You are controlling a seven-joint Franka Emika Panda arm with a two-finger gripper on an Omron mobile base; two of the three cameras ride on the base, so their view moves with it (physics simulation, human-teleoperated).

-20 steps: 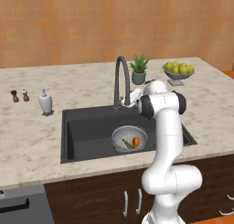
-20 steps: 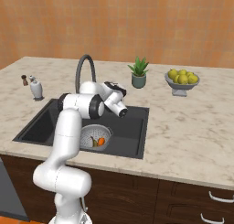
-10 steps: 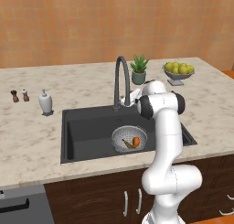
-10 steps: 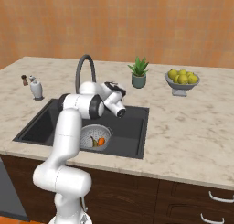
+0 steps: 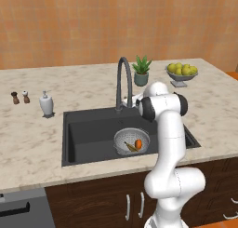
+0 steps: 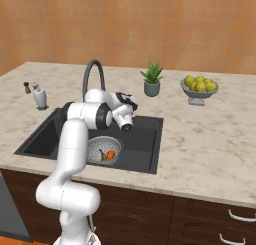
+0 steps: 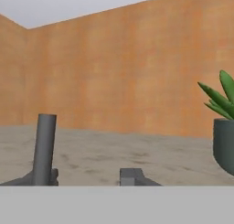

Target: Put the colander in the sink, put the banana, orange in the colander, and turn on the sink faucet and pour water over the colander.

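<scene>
Colander [image 5: 131, 141]: it sits in the sink [image 5: 88, 129], on the floor of the basin, toward the right front part.
Orange [image 5: 138, 144]: inside the colander, on its right side.
Banana [image 5: 130, 147]: inside the colander too, just beside the orange, on its left.
Sink faucet [image 5: 123, 80]: it stands upright at the back edge of the sink; its arched spout curves forward over the basin.
Tool [image 6: 131, 102]: it is behind the sink, near the base of the faucet, pointing toward the back wall. The fingers are apart.
Potted plant [image 5: 141, 70]: on the worktop [image 5: 32, 148] behind the faucet.
Fruit bowl [image 5: 181, 73]: on the worktop, right of the plant.
Soap dispenser [image 5: 46, 103]: on the worktop, left of the sink.
</scene>
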